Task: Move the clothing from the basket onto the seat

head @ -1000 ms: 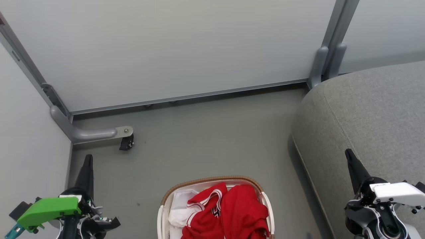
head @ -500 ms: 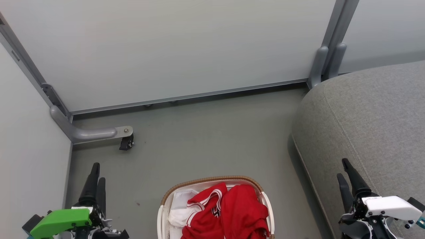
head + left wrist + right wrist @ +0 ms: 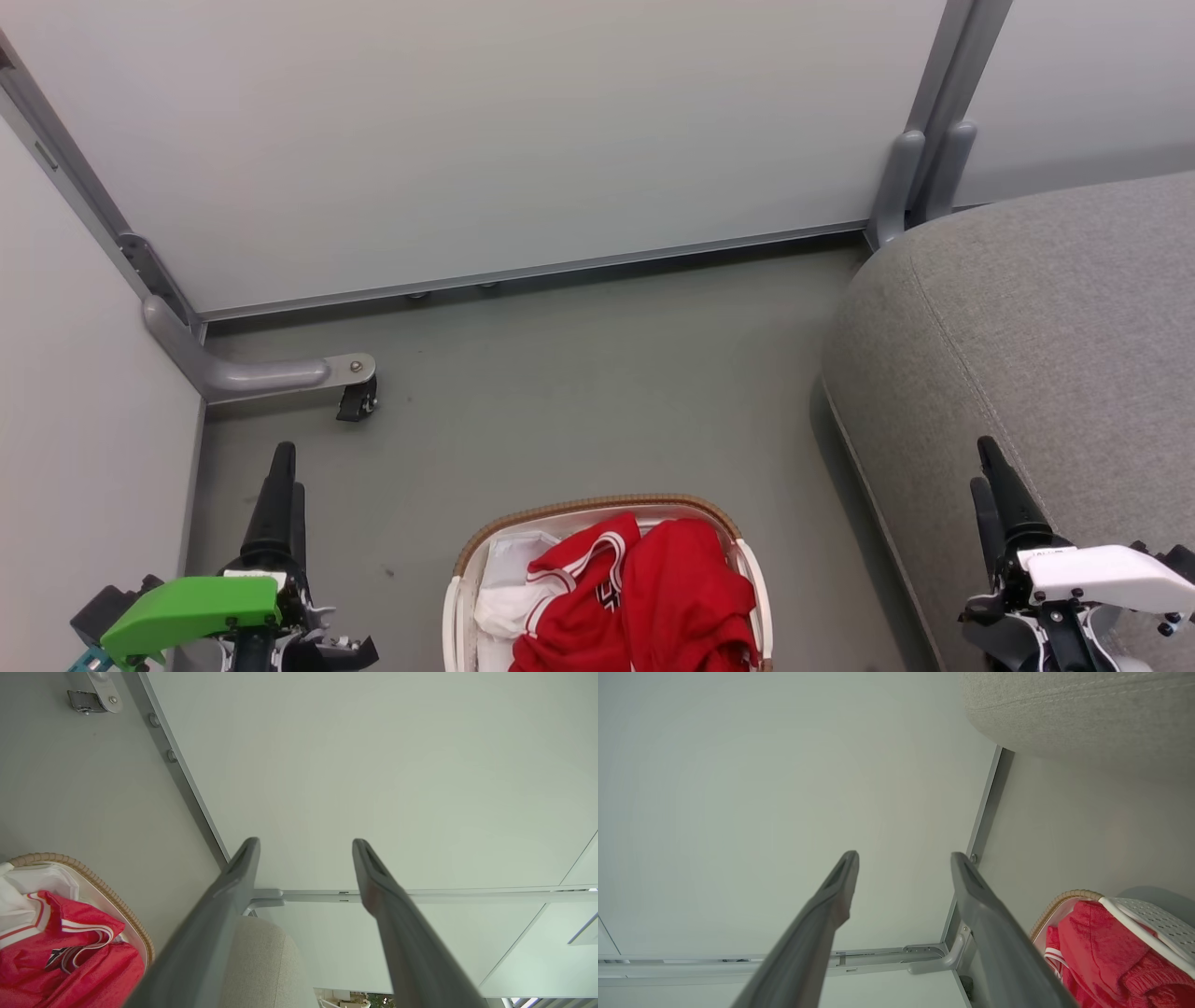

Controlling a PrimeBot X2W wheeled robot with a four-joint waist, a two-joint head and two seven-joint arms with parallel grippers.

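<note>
The left end effector (image 3: 289, 467) and right end effector (image 3: 978, 461), both shut a second ago, now gape wide and empty, with the red clothing (image 3: 653, 597) lying between them in the basket (image 3: 597, 507) and the grey seat (image 3: 1046, 327) just beside the right one, so a first grasp seems next.

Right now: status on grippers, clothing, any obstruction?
Left gripper open, right gripper open, both empty. Clothing heaped in basket, none on seat. Nothing seen between basket and seat.
</note>
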